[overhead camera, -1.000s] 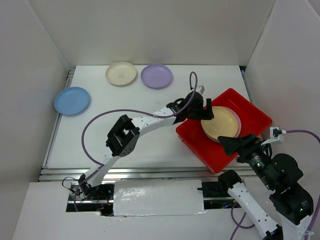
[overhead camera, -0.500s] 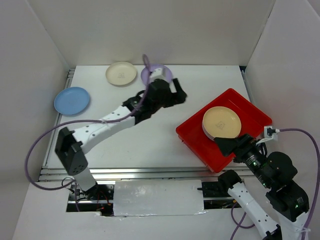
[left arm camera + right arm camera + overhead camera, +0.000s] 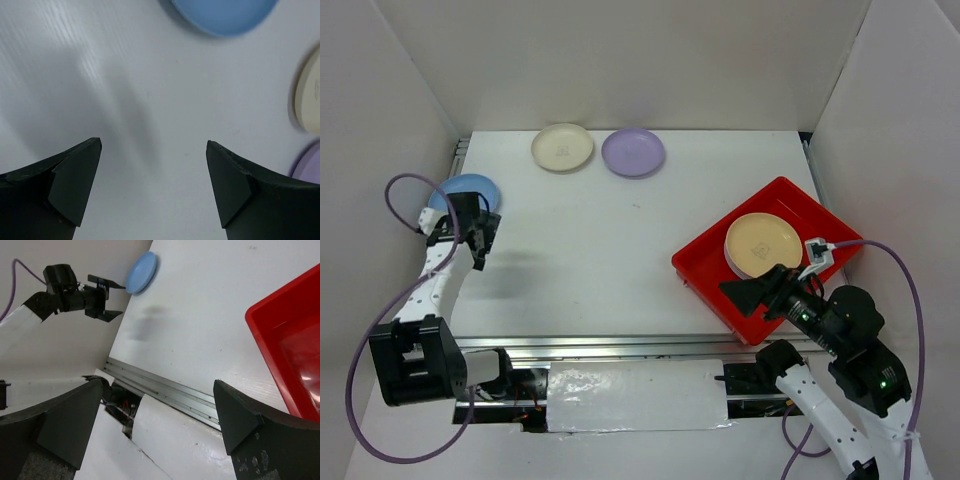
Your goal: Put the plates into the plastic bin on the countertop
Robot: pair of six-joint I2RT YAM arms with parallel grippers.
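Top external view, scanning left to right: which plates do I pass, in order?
blue plate → cream plate → purple plate → yellow-orange plate, lying in the plastic bin.

Both arms have white links [image 3: 438,270] with blocky black joints [image 3: 415,360], wedge-shaped matte black jaws, and a thin purple cable [image 3: 866,241] running along each.

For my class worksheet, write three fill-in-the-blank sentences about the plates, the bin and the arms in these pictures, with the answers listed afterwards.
The plate nearest the left gripper is ____.
The plate beside the cream plate is ____.
The plastic bin holding the yellow-orange plate is coloured ____.
Missing words: blue, purple, red.
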